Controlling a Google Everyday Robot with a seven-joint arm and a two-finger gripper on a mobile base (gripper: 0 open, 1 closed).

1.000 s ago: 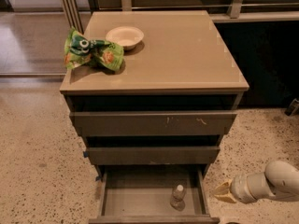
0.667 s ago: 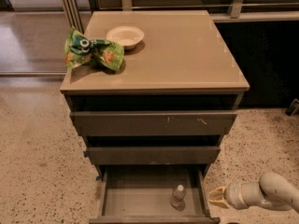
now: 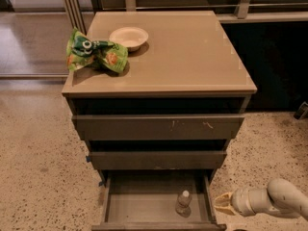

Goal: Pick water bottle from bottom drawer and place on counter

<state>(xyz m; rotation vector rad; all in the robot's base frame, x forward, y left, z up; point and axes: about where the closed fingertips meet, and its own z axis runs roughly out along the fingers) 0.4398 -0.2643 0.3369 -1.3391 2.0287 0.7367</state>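
Note:
The water bottle (image 3: 183, 202), clear with a white cap, stands upright in the right part of the open bottom drawer (image 3: 139, 207). My gripper (image 3: 222, 202) is low at the right, just outside the drawer's right side, with its yellowish fingertips pointing left toward the bottle. It holds nothing and is apart from the bottle. The white arm runs off to the lower right. The tan counter (image 3: 187, 57) tops the cabinet above.
A white bowl (image 3: 128, 36) and a green snack bag (image 3: 95, 54) lie on the counter's back left. Two upper drawers (image 3: 159, 127) are shut above the open one. Speckled floor (image 3: 38, 177) surrounds the cabinet. A dark cabinet stands at the right.
My gripper and arm have moved down and a little left, closer to the right side of the open bottom drawer. The bottle has not moved.

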